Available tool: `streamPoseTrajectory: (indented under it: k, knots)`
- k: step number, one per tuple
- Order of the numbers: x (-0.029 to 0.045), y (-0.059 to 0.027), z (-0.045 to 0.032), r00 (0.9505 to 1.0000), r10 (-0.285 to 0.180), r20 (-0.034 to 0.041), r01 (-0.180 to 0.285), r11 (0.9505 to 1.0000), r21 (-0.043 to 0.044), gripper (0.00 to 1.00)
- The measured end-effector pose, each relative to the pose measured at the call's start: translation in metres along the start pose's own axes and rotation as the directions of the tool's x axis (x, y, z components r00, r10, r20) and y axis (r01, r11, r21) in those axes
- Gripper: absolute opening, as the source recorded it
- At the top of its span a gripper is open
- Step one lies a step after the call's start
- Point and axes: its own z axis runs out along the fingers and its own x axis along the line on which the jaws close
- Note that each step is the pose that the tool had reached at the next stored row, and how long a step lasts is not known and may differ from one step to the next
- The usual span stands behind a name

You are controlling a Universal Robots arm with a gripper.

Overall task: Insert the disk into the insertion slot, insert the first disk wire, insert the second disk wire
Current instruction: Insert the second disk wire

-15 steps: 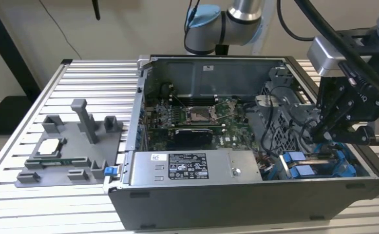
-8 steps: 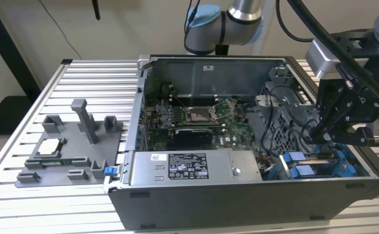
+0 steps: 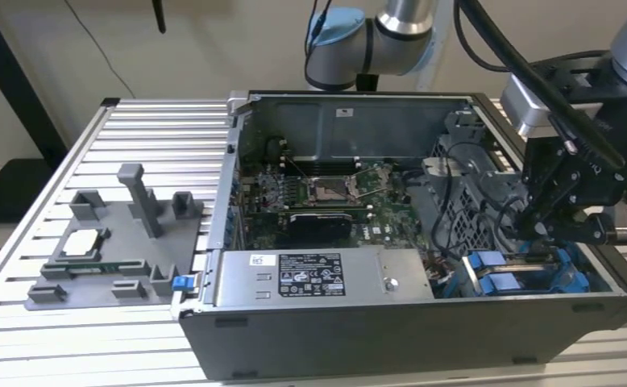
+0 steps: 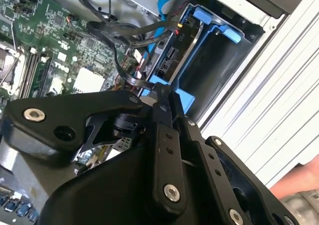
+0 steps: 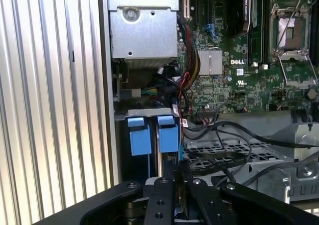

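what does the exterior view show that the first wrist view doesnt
Exterior view alone: the whole open case on the slatted table, a grey fixture on its left, and the arm. First wrist view alone: a close look along the blue rails of the slot. Both share the green board, the blue tabs and the pincer at the slot.

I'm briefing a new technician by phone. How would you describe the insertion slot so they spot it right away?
Start at the open computer case on the ribbed metal table. Go to its front corner at the exterior view's right, beside the labelled silver box. The insertion slot is the bay there with bright blue plastic tabs, unlike the square silver socket on the green board.
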Motion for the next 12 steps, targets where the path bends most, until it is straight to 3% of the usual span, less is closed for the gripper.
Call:
streamPoseTrajectory:
  k: [12]
  knots:
    - [0.0012, 0.0058, 0.0057, 1.0000, -0.007, 0.0034, 0.007, 0.9987, 0.0501, 0.00]
